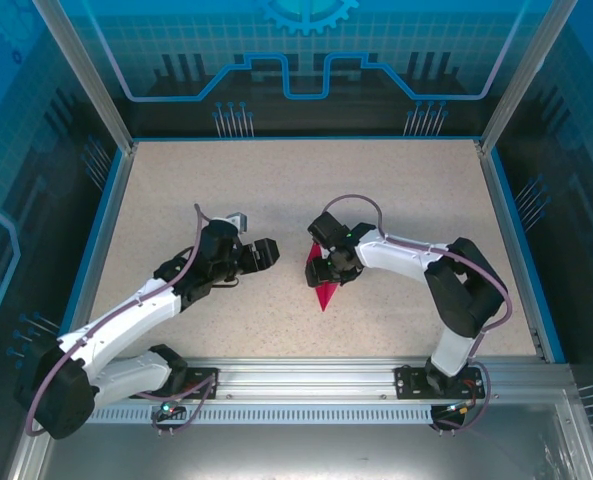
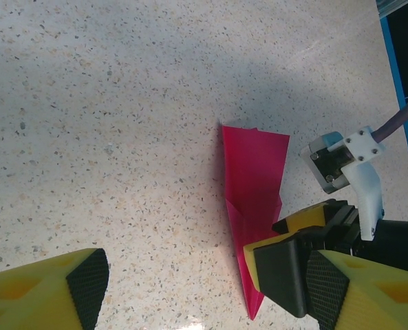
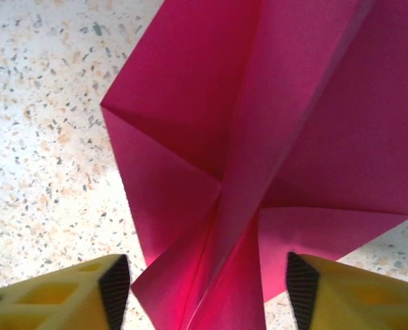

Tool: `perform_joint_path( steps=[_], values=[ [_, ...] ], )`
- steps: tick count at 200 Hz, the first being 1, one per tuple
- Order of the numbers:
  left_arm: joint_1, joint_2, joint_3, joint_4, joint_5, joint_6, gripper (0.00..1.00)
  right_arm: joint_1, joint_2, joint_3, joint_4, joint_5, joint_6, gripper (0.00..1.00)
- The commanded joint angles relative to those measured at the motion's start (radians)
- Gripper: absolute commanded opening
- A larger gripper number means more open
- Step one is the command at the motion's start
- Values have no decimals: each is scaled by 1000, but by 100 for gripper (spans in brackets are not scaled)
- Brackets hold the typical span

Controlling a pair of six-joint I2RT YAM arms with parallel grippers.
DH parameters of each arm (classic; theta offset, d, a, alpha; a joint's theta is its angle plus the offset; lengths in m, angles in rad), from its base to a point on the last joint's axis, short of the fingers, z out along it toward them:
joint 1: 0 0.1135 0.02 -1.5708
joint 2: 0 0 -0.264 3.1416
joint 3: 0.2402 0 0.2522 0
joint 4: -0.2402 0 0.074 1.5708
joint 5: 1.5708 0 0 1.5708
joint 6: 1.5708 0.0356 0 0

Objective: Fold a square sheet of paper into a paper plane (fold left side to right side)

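Paper plane (image 1: 323, 285) lies mid table (image 1: 226, 190), light, limp, springy at its folds; left gripper (image 1: 268, 252) gapes empty beside it, right gripper (image 3: 202, 282) straddles it, apparently unclamped; I would pinch the layered centre ridge.

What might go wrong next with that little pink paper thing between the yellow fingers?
1. The paper plane sits between the right gripper's open fingers, and its layers look sprung. Closing may crush it or add a crooked crease.
2. It lies loose on the smooth table, so a nudge might slide or twist it.
3. The left gripper, also open, is close by, so the two arms could bump.
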Motion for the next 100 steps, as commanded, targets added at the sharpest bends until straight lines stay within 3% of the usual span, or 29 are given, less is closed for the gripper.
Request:
perform_joint_path(
  steps=[1, 43, 100],
  values=[
    [7, -16, -14, -5, -20, 27, 80, 16, 10, 16, -40, 27, 6, 52],
    [7, -11, -14, -6, -19, 26, 80, 16, 10, 9, -40, 25, 8, 35],
    [7, -15, -10, -10, -18, 26, 81, 17, 54, -18, 32, -37, 40, 22]
  ],
)
